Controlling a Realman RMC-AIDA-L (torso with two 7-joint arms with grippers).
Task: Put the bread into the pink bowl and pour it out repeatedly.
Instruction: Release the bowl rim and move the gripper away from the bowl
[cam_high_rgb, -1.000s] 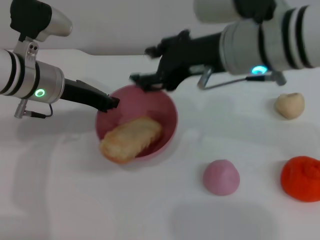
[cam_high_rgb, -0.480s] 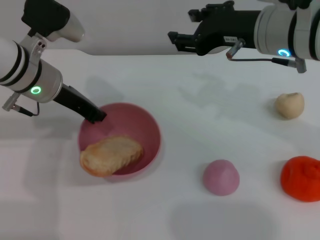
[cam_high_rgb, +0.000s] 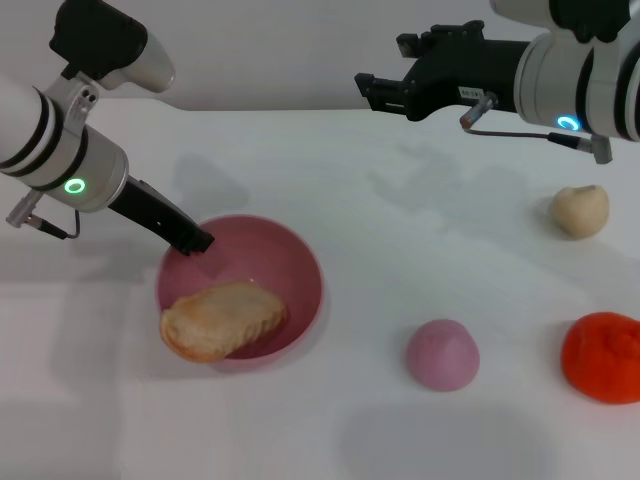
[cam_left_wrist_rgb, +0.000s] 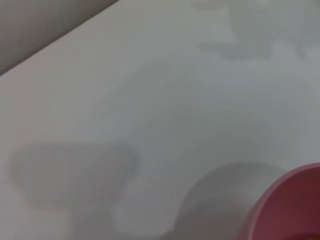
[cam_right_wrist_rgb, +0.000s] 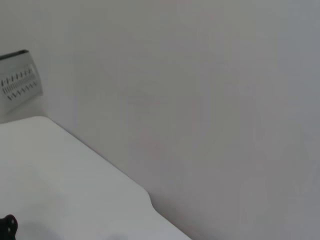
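The left claw (cam_high_rgb: 197, 241) grips the far rim of the pink bowl (cam_high_rgb: 300, 270), the bread (cam_high_rgb: 222, 319) lying inside just below it, while the right claw (cam_high_rgb: 375, 90) hangs open, well apart.

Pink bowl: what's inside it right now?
The bread lies in the pink bowl, one end resting over the near-left rim. The left gripper is at the far rim. The bowl floor under the loaf is covered.

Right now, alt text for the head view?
The bread lies in the pink bowl on a white table, with the left gripper at the bowl's far rim. The right gripper is raised above the table's far side; three small lumps, beige, pink and red-orange, sit to the right.
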